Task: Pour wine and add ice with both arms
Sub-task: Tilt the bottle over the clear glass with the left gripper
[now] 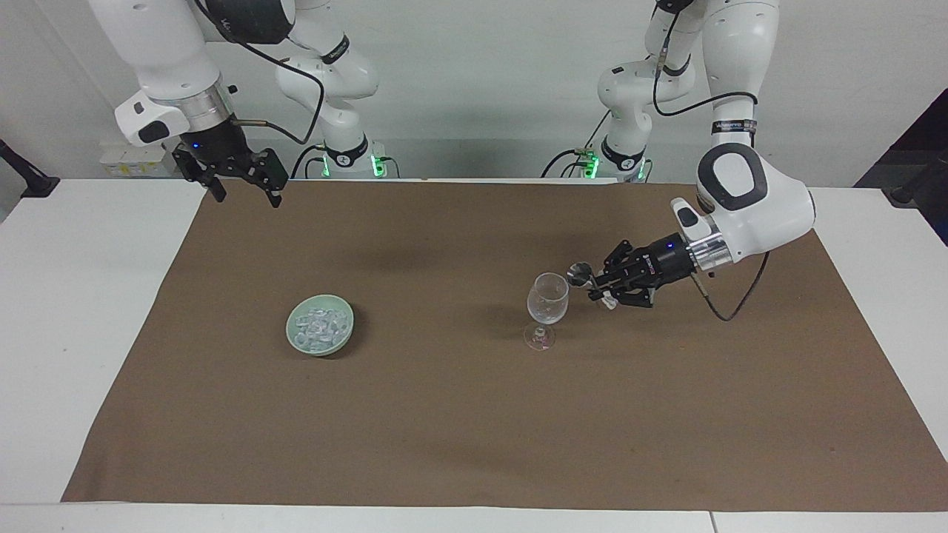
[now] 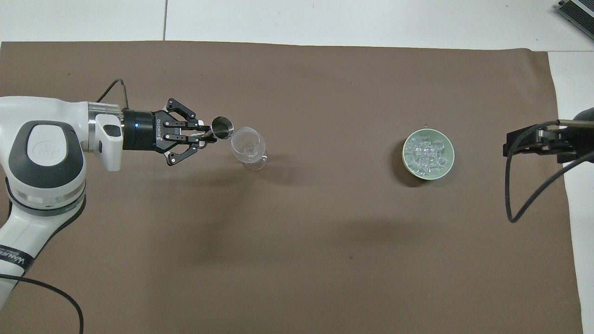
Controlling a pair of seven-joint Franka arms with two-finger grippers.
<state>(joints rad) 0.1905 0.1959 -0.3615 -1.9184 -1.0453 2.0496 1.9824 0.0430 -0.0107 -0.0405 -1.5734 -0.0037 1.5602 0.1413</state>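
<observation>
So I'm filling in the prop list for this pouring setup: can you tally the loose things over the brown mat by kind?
Stemmed glass: 1
Small metal cup, held in the left end effector beside the glass rim: 1
Green bowl of ice: 1
Total: 3
The right end effector waits, holding nothing.

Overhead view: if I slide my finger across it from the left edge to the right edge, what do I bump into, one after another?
Left arm's black two-finger gripper → small shiny metal cup it holds → clear stemmed wine glass → pale green bowl heaped with clear ice chunks → right arm's black gripper, waiting at the brown mat's edge.
</observation>
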